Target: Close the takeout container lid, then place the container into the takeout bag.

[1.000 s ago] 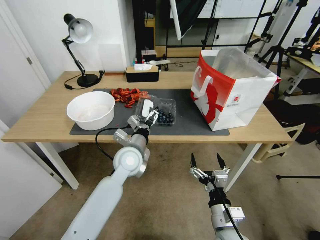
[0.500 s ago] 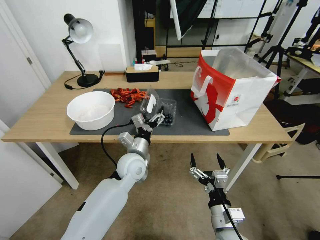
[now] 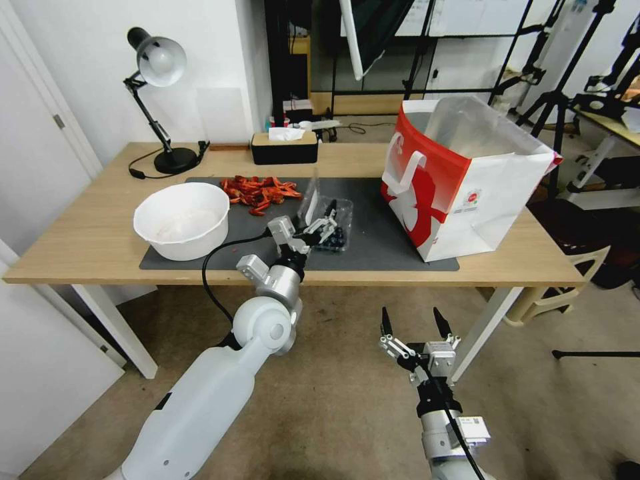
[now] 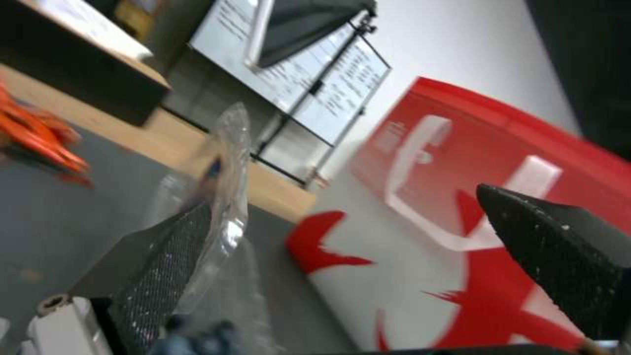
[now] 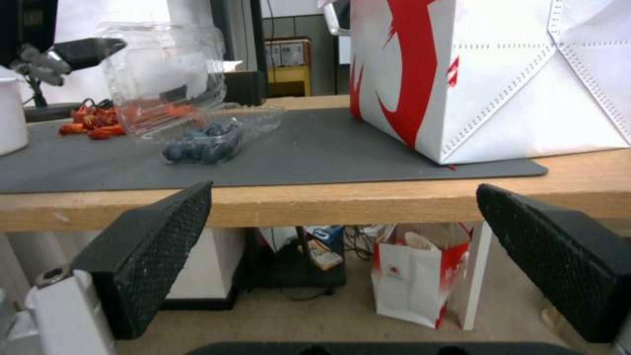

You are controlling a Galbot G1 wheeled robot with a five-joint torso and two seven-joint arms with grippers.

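Lid (image 3: 311,200) tipped nearly upright by left gripper (image 3: 323,225), fingers spread; right gripper (image 3: 413,323) parked, fingers apart

Takeout container (image 3: 331,230) on mat (image 3: 373,233), left of takeout bag (image 3: 467,180).

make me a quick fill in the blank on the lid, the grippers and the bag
1. The lid of the takeout container stands ____, not shut.
2. The ____ gripper is at the lid.
3. The right gripper hangs ____ the table's edge.
4. The takeout bag stands with its mouth ____.

Missing: raised; left; below; open
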